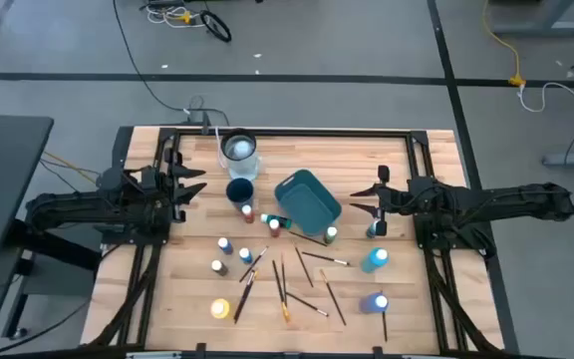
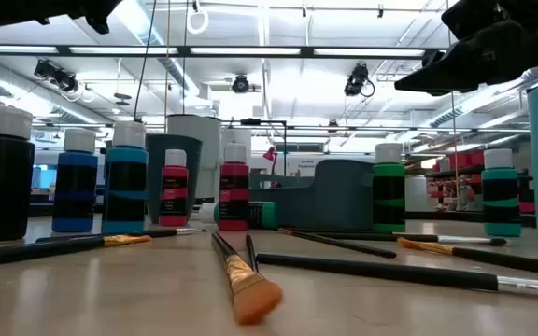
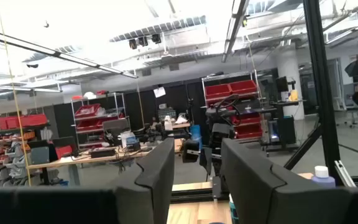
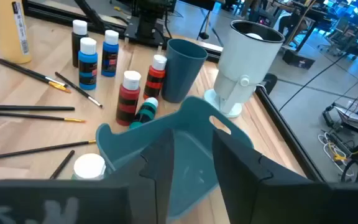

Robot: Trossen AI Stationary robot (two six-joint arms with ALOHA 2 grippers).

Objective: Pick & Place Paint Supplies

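Observation:
Small paint bottles [image 1: 224, 244] with pale caps stand on the wooden table [image 1: 407, 160], with thin brushes [image 1: 285, 281] lying flat among them. In the low view the bottles [image 2: 124, 182] stand in a row behind a brush [image 2: 241, 275]. My left gripper [image 1: 200, 185] hovers open at the table's left, pointing level toward the right [image 3: 194, 180]. My right gripper [image 1: 357, 201] hovers open at the right, beside the teal tray [image 1: 309, 199]. In its wrist view [image 4: 191, 168] it points slantwise down at the tray [image 4: 135, 140]. Neither gripper has anything between its fingers.
A dark blue cup [image 1: 239, 189] and a pale tall container [image 1: 239, 150] stand far of centre. A red bottle [image 4: 129, 96] and a lying green one [image 4: 146, 111] sit close to the tray. Larger bottles [image 1: 374, 259] stand near right, a yellow one [image 1: 220, 309] near left.

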